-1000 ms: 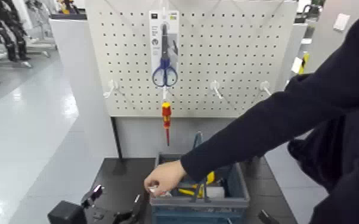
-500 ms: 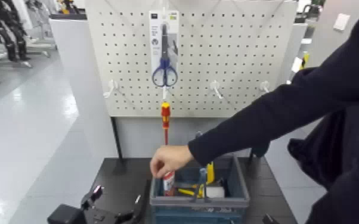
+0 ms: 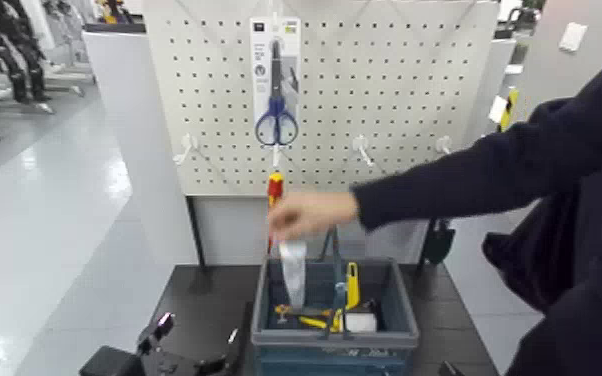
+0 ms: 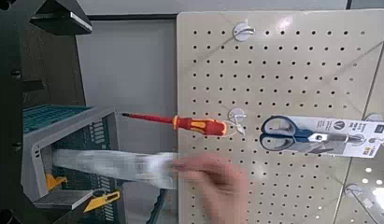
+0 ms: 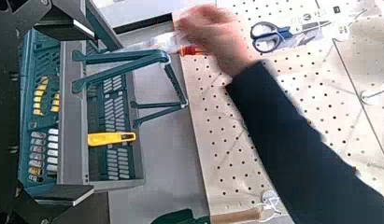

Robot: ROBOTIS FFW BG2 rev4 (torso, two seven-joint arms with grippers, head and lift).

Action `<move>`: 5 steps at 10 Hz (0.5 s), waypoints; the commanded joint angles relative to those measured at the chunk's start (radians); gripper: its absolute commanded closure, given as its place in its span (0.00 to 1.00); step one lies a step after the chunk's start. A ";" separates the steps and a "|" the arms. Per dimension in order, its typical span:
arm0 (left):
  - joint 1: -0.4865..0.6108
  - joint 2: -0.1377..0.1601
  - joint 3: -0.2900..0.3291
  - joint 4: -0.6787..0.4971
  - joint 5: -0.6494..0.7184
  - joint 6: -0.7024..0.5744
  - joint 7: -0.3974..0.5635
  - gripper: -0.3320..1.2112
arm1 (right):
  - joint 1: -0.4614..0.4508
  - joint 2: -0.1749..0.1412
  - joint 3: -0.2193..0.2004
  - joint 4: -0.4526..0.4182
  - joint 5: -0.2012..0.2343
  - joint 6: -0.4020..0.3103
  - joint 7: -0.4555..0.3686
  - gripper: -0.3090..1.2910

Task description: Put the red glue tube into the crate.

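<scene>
a person's hand [image 3: 310,213] lifts the pale tube [image 3: 293,272] out of the crate [image 3: 335,341]. left gripper [image 3: 200,330], right gripper [image 5: 79,112] wait nearby, jaws open.

A person's hand [image 3: 310,215] and dark sleeve [image 3: 485,180] block my way over the crate [image 3: 412,335] from the right. Its handle [image 3: 340,285] stands up mid-opening. My freest way in is from the left, over the bare tabletop [image 3: 200,300].
</scene>
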 commanded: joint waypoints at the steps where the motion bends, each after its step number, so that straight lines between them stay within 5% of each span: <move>1: 0.003 -0.003 -0.003 0.000 0.003 -0.003 0.000 0.26 | 0.002 0.000 0.000 -0.003 0.000 -0.001 0.001 0.28; 5: 0.003 -0.001 -0.005 0.000 0.004 -0.006 -0.002 0.26 | 0.002 -0.005 0.000 -0.005 -0.002 -0.001 0.001 0.28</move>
